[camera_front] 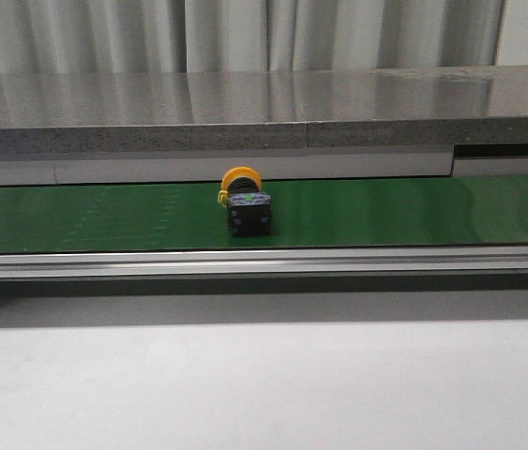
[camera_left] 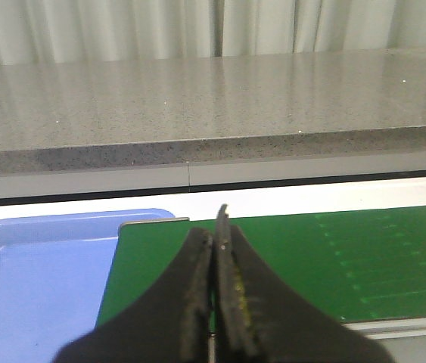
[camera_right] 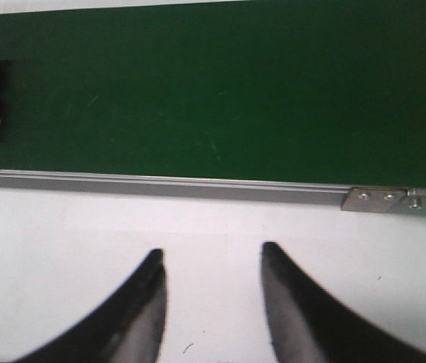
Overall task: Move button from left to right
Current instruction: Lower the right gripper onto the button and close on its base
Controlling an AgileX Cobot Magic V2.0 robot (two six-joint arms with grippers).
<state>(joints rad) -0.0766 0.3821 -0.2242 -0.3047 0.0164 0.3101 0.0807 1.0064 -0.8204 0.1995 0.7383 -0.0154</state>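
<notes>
Left gripper (camera_left: 214, 249), fingers pressed together and empty, parked over the belt's (camera_front: 104, 216) left end by a blue tray (camera_left: 38, 265); button (camera_front: 245, 201), mid-frame, lying unheld on the belt; right gripper (camera_right: 211, 261), fingers spread, waiting short of it.

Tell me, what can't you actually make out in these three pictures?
- Button: right wrist view cuts it off at the frame edge; in the front view its green mark is too small to read.
- Blue tray: left wrist view crops it; the shut left gripper covers one corner.
- Both arms: outside the front view.
- Right gripper: open, only its fingertips show.
</notes>
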